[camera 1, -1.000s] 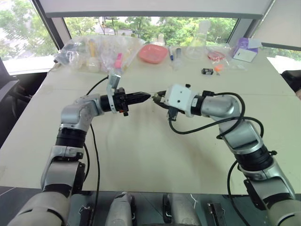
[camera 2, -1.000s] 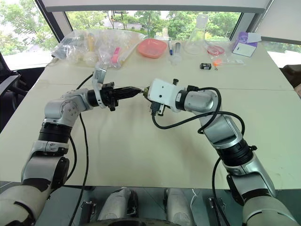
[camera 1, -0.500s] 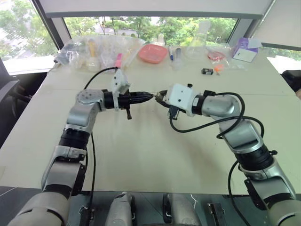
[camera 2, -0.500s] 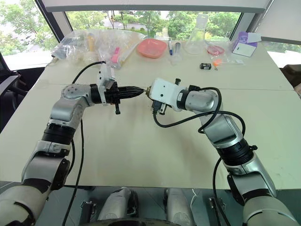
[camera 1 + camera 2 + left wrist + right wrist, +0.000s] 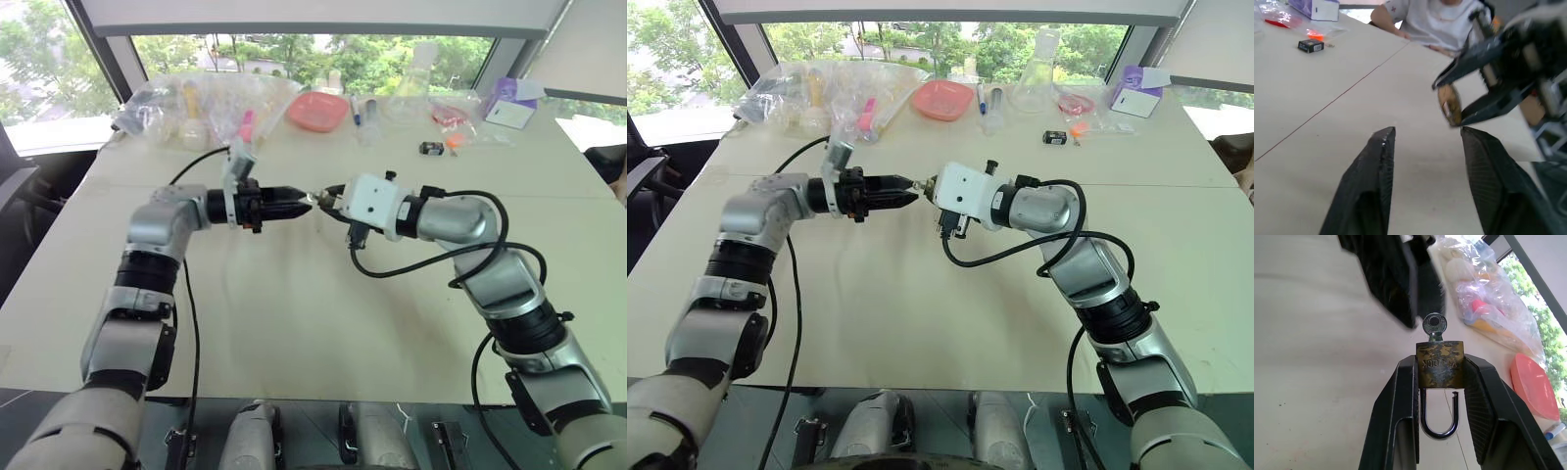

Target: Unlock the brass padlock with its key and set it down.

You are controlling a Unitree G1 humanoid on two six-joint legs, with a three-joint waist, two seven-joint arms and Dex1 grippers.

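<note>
The brass padlock (image 5: 1440, 363) is pinched between the fingers of my right gripper (image 5: 328, 196), held in the air above the middle of the table (image 5: 294, 323). Its silvery shackle (image 5: 1439, 423) hangs back between the fingers with one end free of the body. The key (image 5: 1434, 326) sticks out of the lock toward my left gripper (image 5: 1426, 132). That gripper points level at the lock with its fingers open, their tips just short of the key, with nothing held. The padlock (image 5: 1449, 104) shows just beyond them.
Along the far edge of the table lie clear plastic bags (image 5: 196, 103), a pink tray (image 5: 318, 110), a glass flask (image 5: 416, 83), a small black-and-orange item (image 5: 431, 148) and a purple box (image 5: 511, 103). A person in a white shirt (image 5: 1444, 19) sits at the table's right side.
My left gripper was shut at the key and has opened, its wrist rolling back meanwhile. The right gripper has kept the padlock in the same place.
</note>
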